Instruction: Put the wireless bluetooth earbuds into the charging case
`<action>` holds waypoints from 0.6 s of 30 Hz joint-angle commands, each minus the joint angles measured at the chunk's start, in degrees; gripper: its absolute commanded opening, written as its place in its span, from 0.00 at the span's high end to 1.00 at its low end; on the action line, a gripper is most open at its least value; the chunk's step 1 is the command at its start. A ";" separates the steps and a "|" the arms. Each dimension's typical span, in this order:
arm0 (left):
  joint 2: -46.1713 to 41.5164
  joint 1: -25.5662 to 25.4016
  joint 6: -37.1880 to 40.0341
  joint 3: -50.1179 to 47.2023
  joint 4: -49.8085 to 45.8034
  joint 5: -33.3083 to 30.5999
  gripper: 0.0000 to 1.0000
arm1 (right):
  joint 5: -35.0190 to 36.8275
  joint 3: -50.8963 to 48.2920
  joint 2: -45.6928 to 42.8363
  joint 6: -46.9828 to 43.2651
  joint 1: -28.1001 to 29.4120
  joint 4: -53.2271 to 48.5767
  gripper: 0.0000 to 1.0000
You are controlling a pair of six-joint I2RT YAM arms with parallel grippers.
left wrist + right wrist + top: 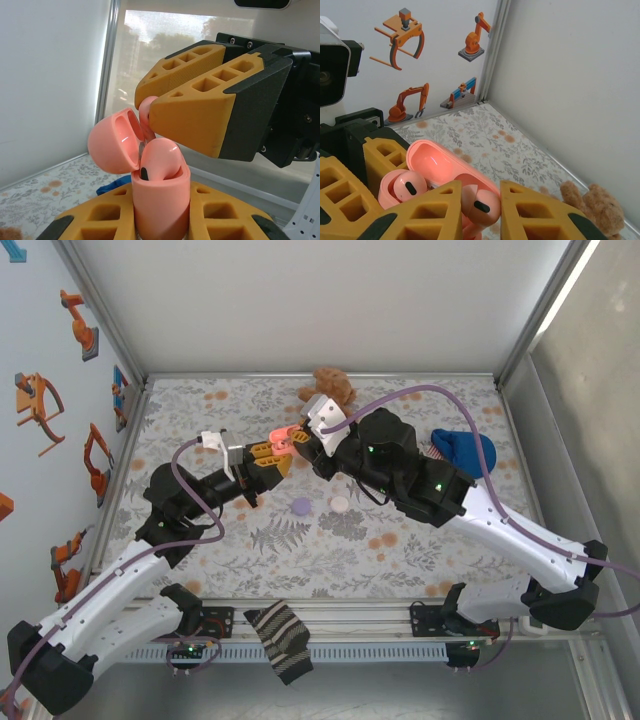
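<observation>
Left gripper (276,448) and right gripper (298,440) meet, both clamped tight.
Top view: the small salmon-pink hinged plastic charging case (279,435) sits in the left gripper's fingertips. Left wrist: the case stands upright between the left fingers, lid open, one glossy pink earbud (159,161) seated inside. Right wrist: the right fingers pinch a second pink earbud (481,205) — just beside the open case.

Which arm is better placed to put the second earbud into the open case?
Right. The right gripper is shut on the held earbud, close beside the open charging case. The left gripper is shut on that case, holding it upright with the other earbud seated inside, so it should only hold.
</observation>
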 commanded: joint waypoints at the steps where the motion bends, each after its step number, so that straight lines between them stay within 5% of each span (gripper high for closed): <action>1: -0.68 -0.30 -0.36 1.07 2.07 0.68 1.00 | 0.42 -0.18 -1.25 1.14 -0.19 -1.28 0.80; 18: 0.25 -0.47 0.43 1.01 2.56 0.22 1.00 | -1.88 0.83 -0.58 1.51 0.07 -2.72 0.76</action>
